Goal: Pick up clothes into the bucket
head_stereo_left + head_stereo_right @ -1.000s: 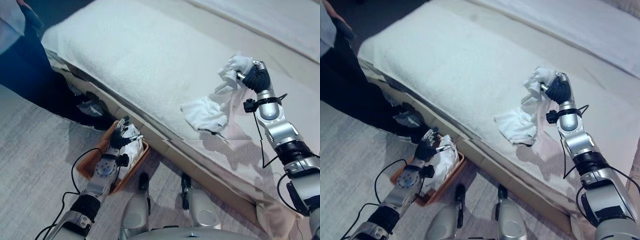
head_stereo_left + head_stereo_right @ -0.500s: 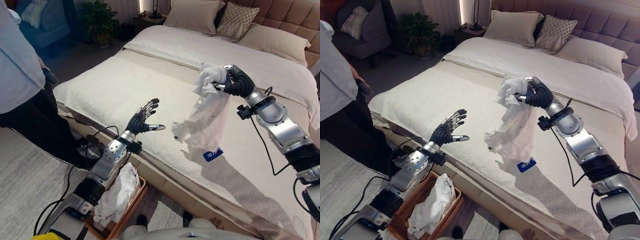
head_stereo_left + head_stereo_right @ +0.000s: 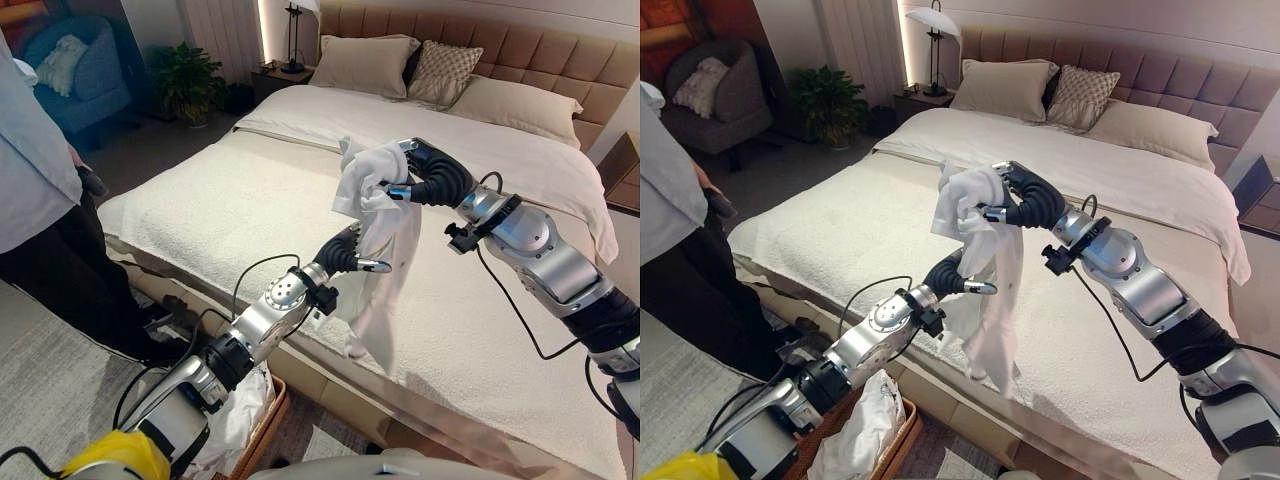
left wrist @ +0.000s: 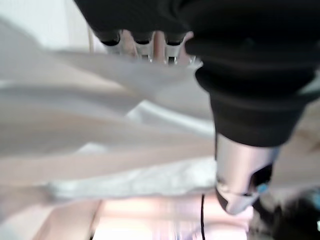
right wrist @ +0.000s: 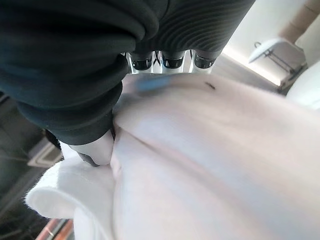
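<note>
Since half a second ago the right hand (image 3: 425, 180) has carried the white garment (image 3: 385, 250) leftward and a bit higher over the bed (image 3: 250, 190), and the left hand (image 3: 345, 255) has come up from open air to meet the hanging cloth. Right hand: fingers curled round a bunched top of the garment, thumb pinching it in the right wrist view (image 5: 95, 150); rest of the cloth hangs down off the mattress edge side, clear of the bed surface. Left hand: pushed into the hanging part from the robot's left; fingers partly hidden in the folds in both head views and in its wrist view (image 4: 245, 165), but spread open, not closed on it. Bucket (image 3: 902, 425) sits on the floor at the bed's near edge, below the left arm, with another white cloth (image 3: 862, 430) already piled in it. Person in dark trousers (image 3: 60, 260) stands at far left beside the bed.
</note>
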